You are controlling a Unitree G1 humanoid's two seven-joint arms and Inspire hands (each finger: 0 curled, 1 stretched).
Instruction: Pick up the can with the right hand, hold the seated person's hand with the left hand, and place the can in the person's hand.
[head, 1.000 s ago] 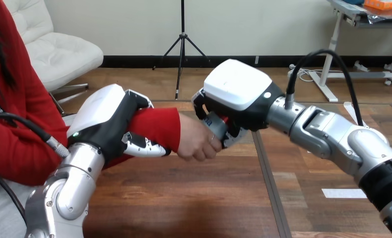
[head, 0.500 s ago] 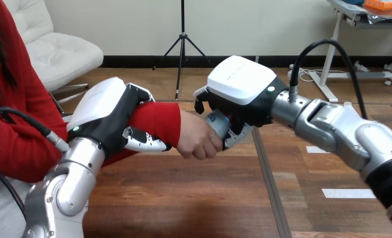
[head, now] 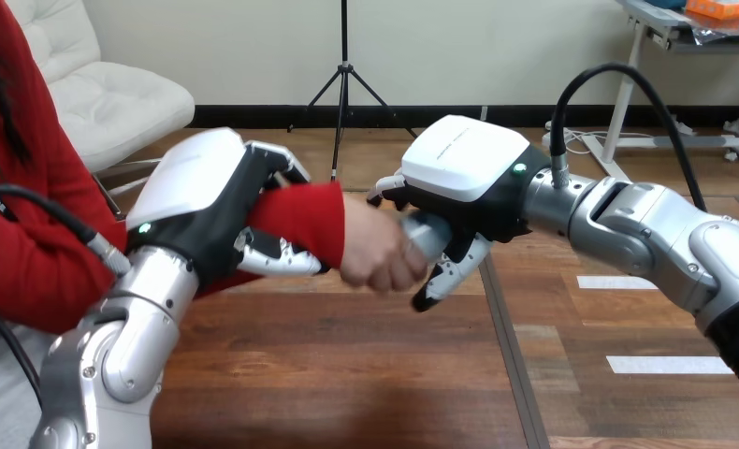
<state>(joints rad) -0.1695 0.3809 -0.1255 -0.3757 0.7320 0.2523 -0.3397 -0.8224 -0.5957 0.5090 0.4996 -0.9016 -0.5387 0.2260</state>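
While I watch from my station, the can [head: 425, 234] sits above the counter [head: 347, 374], wedged between the person's hand [head: 373, 254] and the palm of the right robot hand [head: 459, 173]. Just a short stretch of its grey side shows. The person's hand is curled round the can's near end, so I judge that the person has it.

The right robot hand is loose. Its thumb hangs nearly straight below the can rather than wrapping it, and its fingers jut out above the person's knuckles. From here I cannot tell whether the palm touches the can or stands just clear of it.

The left robot hand [head: 202, 201] is clamped on the person's forearm just behind the wrist, over the red sleeve [head: 300, 220], with fingers hooked over the top and thumb underneath.

I judge the can to be a thin-walled metal drink can: light, stiff along its length, easily dented by a side squeeze, and smooth enough to slide in a slack grip. I cannot tell whether it is full or empty. The best hold is round the middle of the body with even pressure, not on the rims.

The hand-over looks nearly done to me. What is left is to draw the right robot hand straight back from the can, so that the hanging thumb does not catch it or the person's knuckles, and then to ease the left robot hand off the sleeve.
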